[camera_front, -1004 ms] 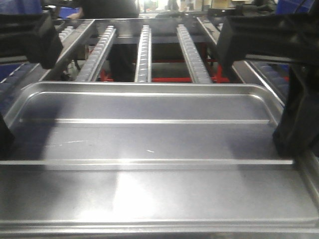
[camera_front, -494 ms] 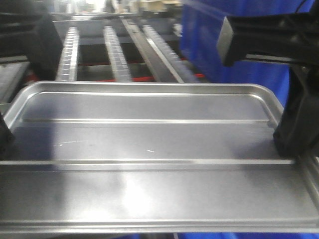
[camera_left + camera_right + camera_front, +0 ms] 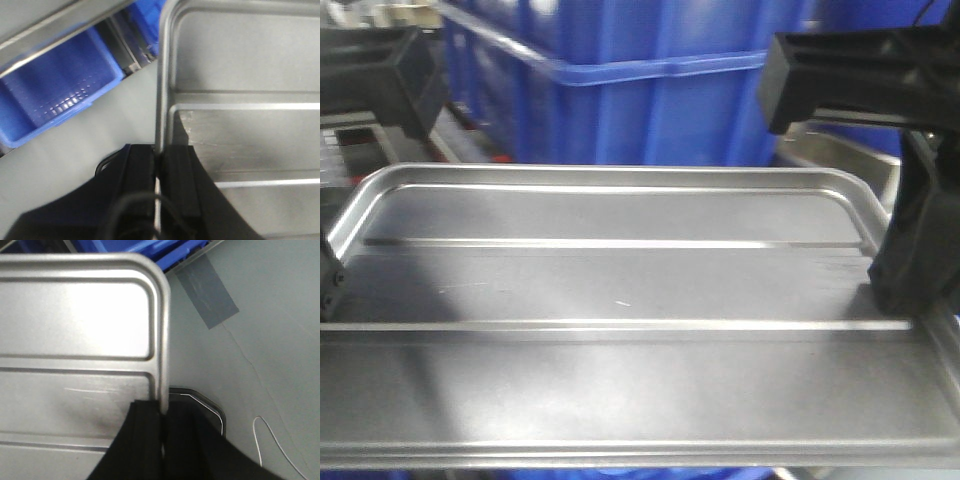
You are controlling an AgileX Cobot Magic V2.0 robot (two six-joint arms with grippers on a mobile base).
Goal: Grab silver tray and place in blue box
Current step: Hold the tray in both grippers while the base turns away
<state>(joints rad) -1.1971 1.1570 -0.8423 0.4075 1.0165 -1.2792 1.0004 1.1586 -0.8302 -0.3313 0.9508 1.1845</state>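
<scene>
Front-facing view: silver tray (image 3: 620,290) is up off any support, held roughly level between the two arms, long side facing the blue box (image 3: 650,100), whose ribbed wall and thick rim rise just behind the tray's far edge. Tray is bare, nothing riding on it. Left claw (image 3: 159,161) is closed down to a thin slit on the flared rim of the left short end, one finger outside and one inside; right claw (image 3: 162,412) is pinched the same way on the right short end. Judging by looks: stiff sheet metal, probably not heavy but wide, and the smooth rim is slick, so the rim pinch at both ends is the sensible hold, and both arms have to move together or it will twist or slide out. Box interior is hidden from here, can't say what's in it. Left wrist view shows an open blue crate (image 3: 50,100) below, apparently bare; can't tell if it's the same box
</scene>
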